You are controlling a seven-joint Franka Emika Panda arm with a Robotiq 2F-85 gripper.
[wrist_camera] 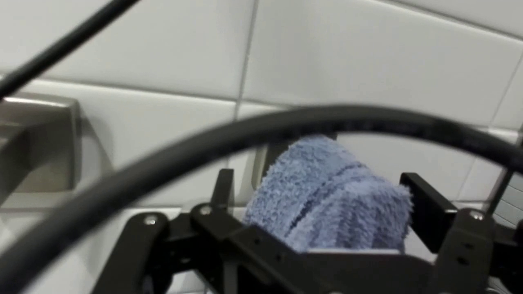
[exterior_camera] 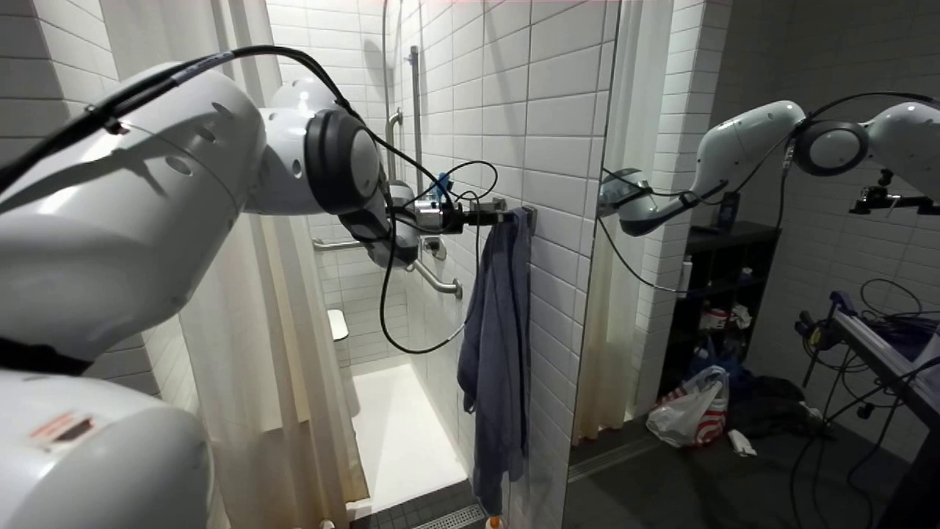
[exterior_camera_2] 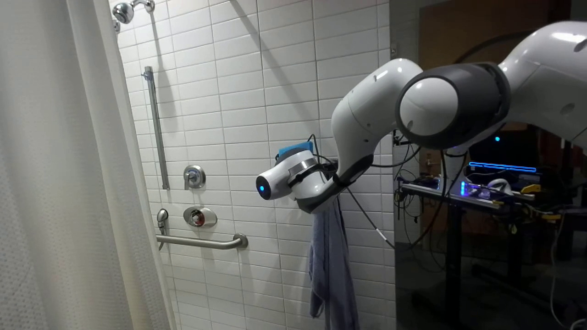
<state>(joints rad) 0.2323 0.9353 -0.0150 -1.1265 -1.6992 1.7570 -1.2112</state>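
A blue-grey towel [wrist_camera: 322, 200] hangs against the white tiled wall, its top bunched over a metal hook [wrist_camera: 260, 167] that is mostly hidden. My gripper [wrist_camera: 318, 177] stands open around this upper part, with the towel between its black fingers [wrist_camera: 429, 208]. A gap shows on the left side; on the right the towel's edge meets the finger in the picture, and I cannot tell if they touch. In an exterior view the gripper [exterior_camera: 499, 216] is level with the top of the towel [exterior_camera: 499, 330]. The wrist hides that top in an exterior view where the towel [exterior_camera_2: 331, 266] hangs below.
A black cable [wrist_camera: 347, 118] arcs across the wrist view and loops beside the arm. Left of the towel is a metal bracket [wrist_camera: 45, 143] on the wall. A grab bar [exterior_camera: 437, 283], shower curtain [exterior_camera: 272, 353] and large mirror [exterior_camera: 646, 294] flank the arm.
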